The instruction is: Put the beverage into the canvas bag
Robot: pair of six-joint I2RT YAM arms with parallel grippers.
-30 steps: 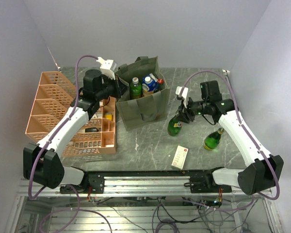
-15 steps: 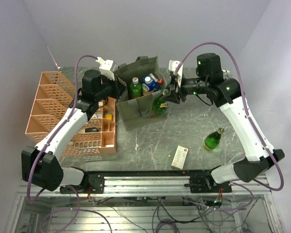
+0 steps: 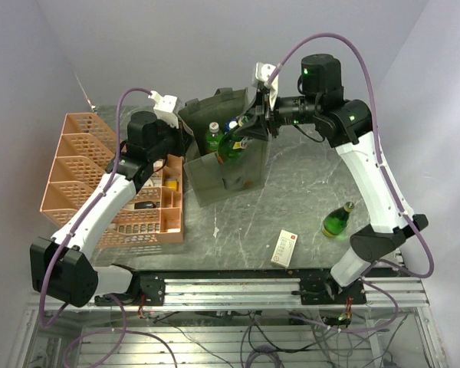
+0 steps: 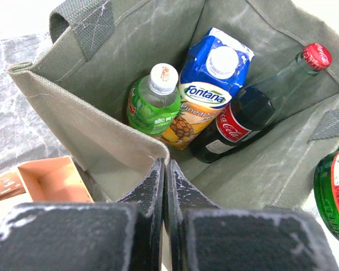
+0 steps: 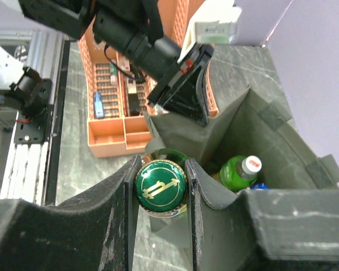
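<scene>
The olive-green canvas bag (image 3: 230, 180) stands open at the table's middle back. My left gripper (image 3: 187, 138) is shut on its left rim (image 4: 158, 151), jaws pinched on the fabric. My right gripper (image 3: 249, 126) is shut on the neck of a green glass bottle (image 3: 231, 144), gripped just under its green cap (image 5: 161, 188). It holds the bottle tilted over the bag's front right rim; the bottle's body shows at the left wrist view's right edge (image 4: 334, 192). Inside the bag are a small green bottle (image 4: 153, 104), a Fontana carton (image 4: 206, 93) and a Coca-Cola bottle (image 4: 254, 110).
A salmon-pink lattice crate (image 3: 100, 176) stands left of the bag, touching it. A second green bottle (image 3: 337, 221) stands on the table at right. A white box (image 3: 285, 247) lies near the front edge.
My right arm has lifted the green bottle off the table and carried it left and up to the bag's mouth. The left gripper has stayed on the rim.
</scene>
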